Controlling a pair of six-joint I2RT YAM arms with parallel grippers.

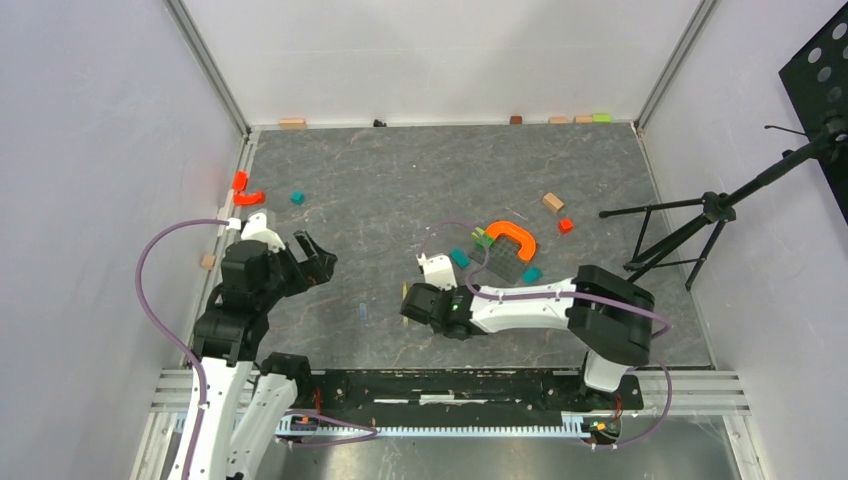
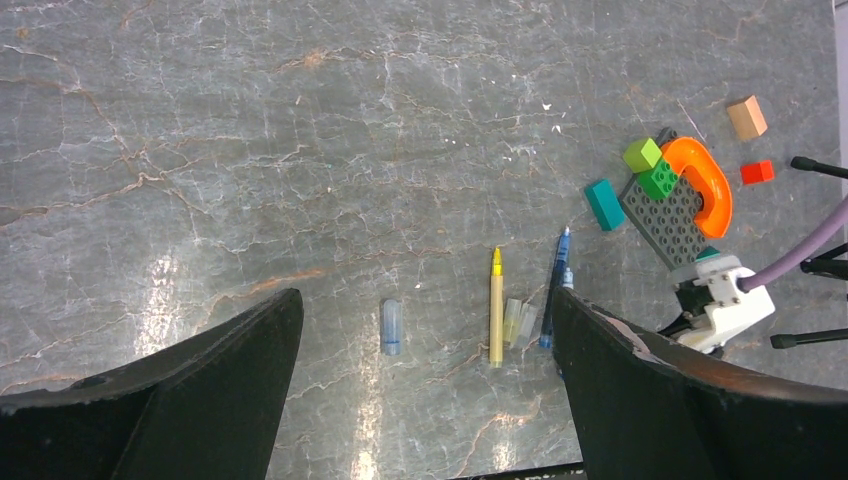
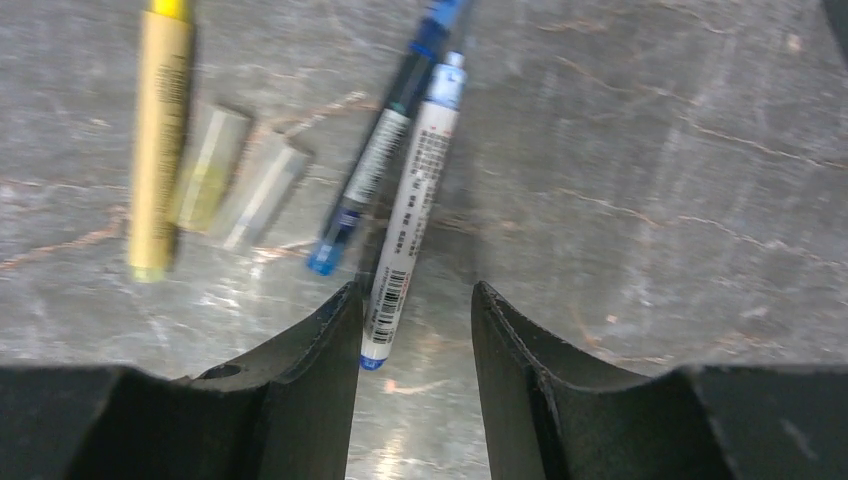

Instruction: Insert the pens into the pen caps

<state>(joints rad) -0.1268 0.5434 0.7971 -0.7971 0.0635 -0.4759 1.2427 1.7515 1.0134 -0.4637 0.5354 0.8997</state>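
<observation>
On the glossy, veined grey tabletop (image 2: 300, 120) you see the left end effector (image 2: 425, 305) spread wide and empty, while only the right wrist view shows you the right end effector (image 3: 415, 292) part-open, gripping nothing, astride the white-barrelled pen (image 3: 418, 185), beside the slim yellow pen (image 3: 160, 140) and two translucent caps (image 3: 210, 165), and the left wrist view shows the stubby bluish cap (image 2: 391, 326).

Your white-and-black left arm (image 1: 232, 330) is bent upright at the left side, with its black two-finger left gripper (image 1: 318, 260) held high and the jaws spread wide. Your white-and-black right arm (image 1: 530, 305) stretches leftward — its black two-finger right gripper (image 3: 415, 300) is low and the jaws are narrowly apart.
</observation>
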